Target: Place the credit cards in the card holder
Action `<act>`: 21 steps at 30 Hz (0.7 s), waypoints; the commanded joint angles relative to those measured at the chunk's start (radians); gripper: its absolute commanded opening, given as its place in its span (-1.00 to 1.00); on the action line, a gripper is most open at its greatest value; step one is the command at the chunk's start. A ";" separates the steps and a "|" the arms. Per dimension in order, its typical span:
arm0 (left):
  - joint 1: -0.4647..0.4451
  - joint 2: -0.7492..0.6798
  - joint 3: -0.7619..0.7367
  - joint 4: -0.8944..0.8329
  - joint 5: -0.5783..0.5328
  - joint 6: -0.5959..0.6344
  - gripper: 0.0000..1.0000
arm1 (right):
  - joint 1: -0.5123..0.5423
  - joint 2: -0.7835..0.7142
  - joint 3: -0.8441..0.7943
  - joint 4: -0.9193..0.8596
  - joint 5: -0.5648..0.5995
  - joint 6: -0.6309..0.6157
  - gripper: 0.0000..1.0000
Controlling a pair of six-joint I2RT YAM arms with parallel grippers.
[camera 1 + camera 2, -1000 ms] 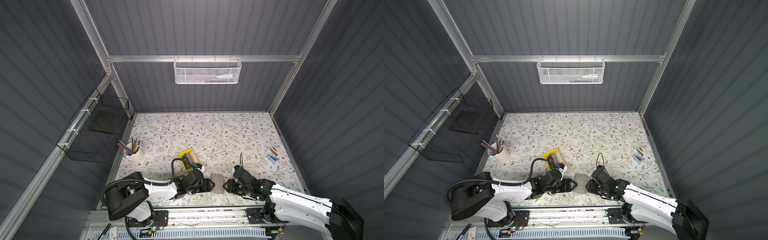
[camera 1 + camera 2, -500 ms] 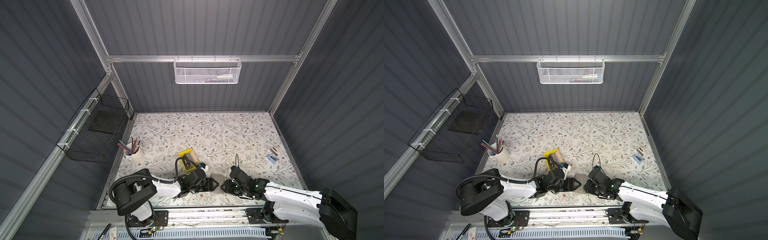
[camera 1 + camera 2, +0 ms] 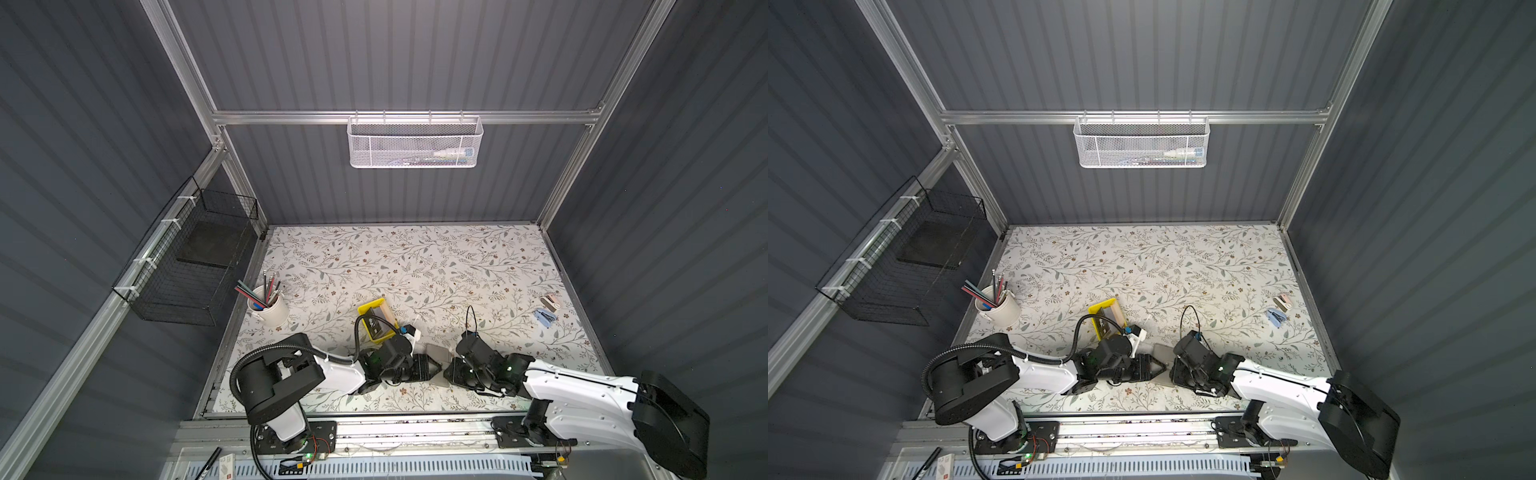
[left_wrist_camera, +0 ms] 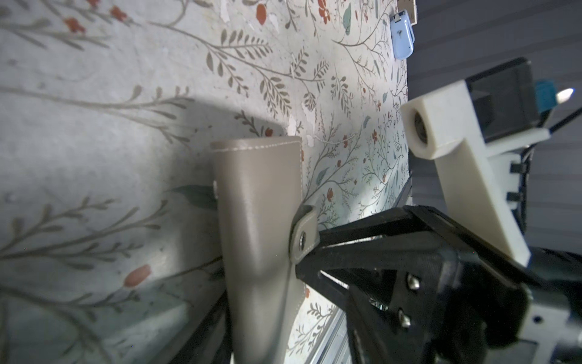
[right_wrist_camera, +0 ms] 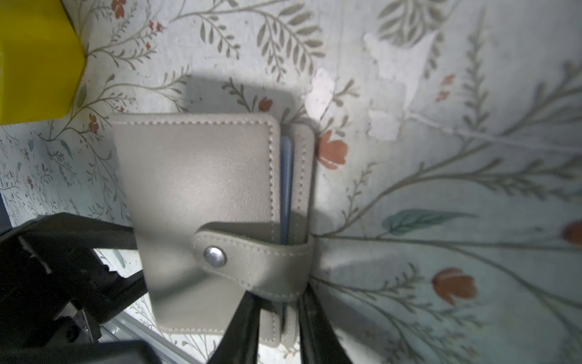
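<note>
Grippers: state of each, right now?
Left gripper: half open, closing around the card holder, at its spine edge.
Right gripper: jaws straddle the strap tab; clamped or not, cannot tell.

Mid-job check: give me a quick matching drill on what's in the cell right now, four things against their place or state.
Column 1:
1. card holder
2. plastic tray
3. pencil cup
4. white mesh basket

Column 2:
A. hangs on the back wall rail
B. strap snapped shut
C. stands at the table's left edge
D. yellow, behind the left arm

Pairs: 1-B, 2-D, 3-C, 4-A
</note>
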 commanded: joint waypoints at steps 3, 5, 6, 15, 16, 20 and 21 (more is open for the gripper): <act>0.008 -0.013 -0.030 0.130 0.067 -0.025 0.00 | 0.003 0.038 -0.022 -0.078 0.053 0.005 -0.54; 0.009 -0.006 -0.028 0.138 0.078 -0.025 -0.05 | 0.003 0.036 -0.025 -0.075 0.049 0.005 -0.54; 0.009 0.001 -0.025 0.143 0.087 -0.026 -0.08 | 0.003 0.033 -0.026 -0.074 0.049 0.005 -0.54; 0.008 0.093 -0.016 0.286 0.151 -0.076 -0.33 | 0.003 -0.013 -0.043 -0.061 0.052 0.005 -0.55; 0.009 0.101 -0.017 0.298 0.152 -0.080 -0.39 | 0.003 -0.023 -0.044 -0.062 0.054 0.006 -0.55; 0.009 0.133 -0.014 0.329 0.151 -0.095 -0.48 | 0.003 -0.061 -0.045 -0.067 0.054 -0.003 -0.54; 0.009 0.136 -0.012 0.326 0.151 -0.095 -0.49 | 0.003 -0.074 -0.045 -0.070 0.055 -0.005 -0.54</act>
